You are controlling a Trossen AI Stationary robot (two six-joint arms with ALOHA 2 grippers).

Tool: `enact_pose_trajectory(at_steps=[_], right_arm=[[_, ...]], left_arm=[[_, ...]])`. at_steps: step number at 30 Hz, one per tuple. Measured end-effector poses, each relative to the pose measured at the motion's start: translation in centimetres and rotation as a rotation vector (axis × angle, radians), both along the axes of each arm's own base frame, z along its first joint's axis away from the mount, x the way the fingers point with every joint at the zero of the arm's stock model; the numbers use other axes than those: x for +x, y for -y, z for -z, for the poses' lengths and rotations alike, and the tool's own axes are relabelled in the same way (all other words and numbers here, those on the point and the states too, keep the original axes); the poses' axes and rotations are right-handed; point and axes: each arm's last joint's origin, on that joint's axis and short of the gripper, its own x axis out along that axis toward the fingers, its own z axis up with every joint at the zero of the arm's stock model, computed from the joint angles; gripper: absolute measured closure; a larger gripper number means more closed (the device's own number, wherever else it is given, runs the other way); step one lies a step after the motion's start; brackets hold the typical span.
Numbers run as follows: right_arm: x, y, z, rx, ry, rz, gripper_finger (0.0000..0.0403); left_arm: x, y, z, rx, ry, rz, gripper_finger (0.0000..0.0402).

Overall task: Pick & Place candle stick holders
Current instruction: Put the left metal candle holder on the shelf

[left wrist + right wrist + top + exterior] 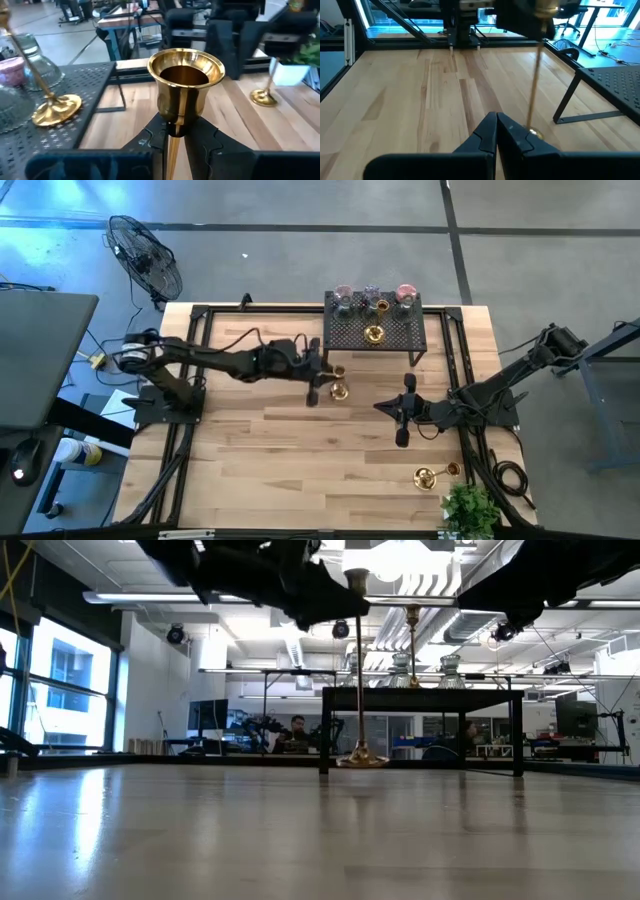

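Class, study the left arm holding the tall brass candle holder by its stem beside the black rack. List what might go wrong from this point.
1. The left gripper pinches only the thin stem of the brass holder; a tall, top-heavy piece may tilt or slip.
2. The black rack already carries another brass holder and glass cups, so setting this one down there may knock them.
3. The right gripper waits shut nearby; the arms may cross.

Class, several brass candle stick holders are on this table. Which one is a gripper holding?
The brass holder just in front of the black rack, clamped by its slim stem in the left gripper. The others stand free: one on the rack, one beside the plant.
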Motion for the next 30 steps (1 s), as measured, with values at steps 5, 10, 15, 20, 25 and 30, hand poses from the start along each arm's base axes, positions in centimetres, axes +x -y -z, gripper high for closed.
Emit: enact_pose_trajectory(at_steps=[5, 10, 15, 20, 25, 30], right_arm=[[0.0, 0.0, 0.0, -0.01, -0.002, -0.003, 0.0401], [0.0, 0.0, 0.0, -0.013, -0.001, -0.003, 0.0402], [0.0, 0.0, 0.0, -0.009, 0.0, -0.003, 0.0402], [0.0, 0.0, 0.0, -0.008, -0.001, -0.009, 0.0401], [0.0, 0.0, 0.0, -0.005, -0.003, -0.017, 0.0402], [0.0, -0.1, 0.0, -0.007, -0.004, -0.023, 0.0402]], left_arm=[[0.3, -1.1, 0.9, -0.026, -0.028, -0.015, 0.0366], [0.5, -1.5, 0.4, -0.022, 0.008, -0.039, 0.0366], [0.9, -2.1, -3.2, -0.06, 0.057, -0.031, 0.0366], [1.5, -2.2, -7.3, -0.034, -0.007, -0.055, 0.0366], [1.3, -3.5, -12.1, -0.016, 0.03, -0.075, 0.0366], [0.6, -5.4, -14.5, -0.016, 0.046, -0.115, 0.0366]])
